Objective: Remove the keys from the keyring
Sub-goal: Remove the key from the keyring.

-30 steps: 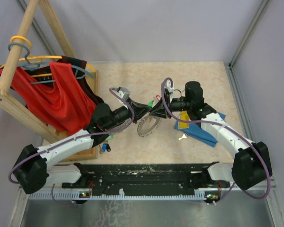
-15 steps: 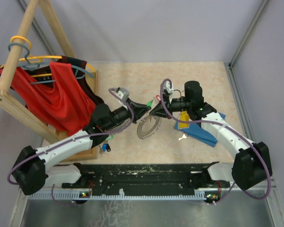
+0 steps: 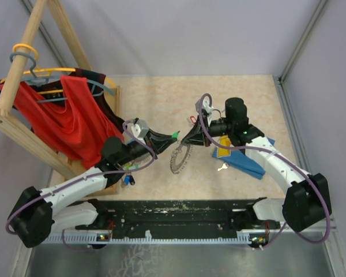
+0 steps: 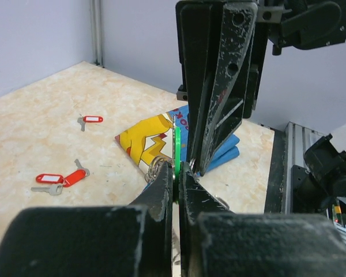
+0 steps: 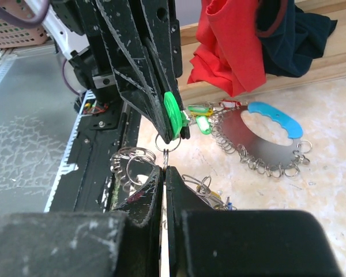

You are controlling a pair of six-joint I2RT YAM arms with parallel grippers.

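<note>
My left gripper (image 3: 174,137) (image 4: 177,170) is shut on the flat green tag (image 4: 177,144) (image 5: 173,112) of one key. My right gripper (image 3: 186,138) (image 5: 164,169) meets it tip to tip. It is shut on a small silver loop (image 5: 165,154) that hangs from the green tag's ring. The keyring (image 3: 180,160) (image 5: 259,144), a grey metal ring fringed with silver loops, sits just below the two tips. More green-tagged keys (image 5: 200,115) lie by a second keyring under my left arm. The keyring below the tips hangs in the air.
A wooden rack with a red garment (image 3: 63,115) stands at the left. A blue and yellow packet (image 3: 239,156) lies under the right arm, a loose key (image 3: 222,168) beside it. Red-tagged keys (image 4: 91,119) (image 4: 57,179) lie on the table. A black rail (image 3: 179,210) runs along the near edge.
My right gripper has closed from partly open onto the loop. The left arm has drawn back to the left with the green tag, and the keyring below has tilted.
</note>
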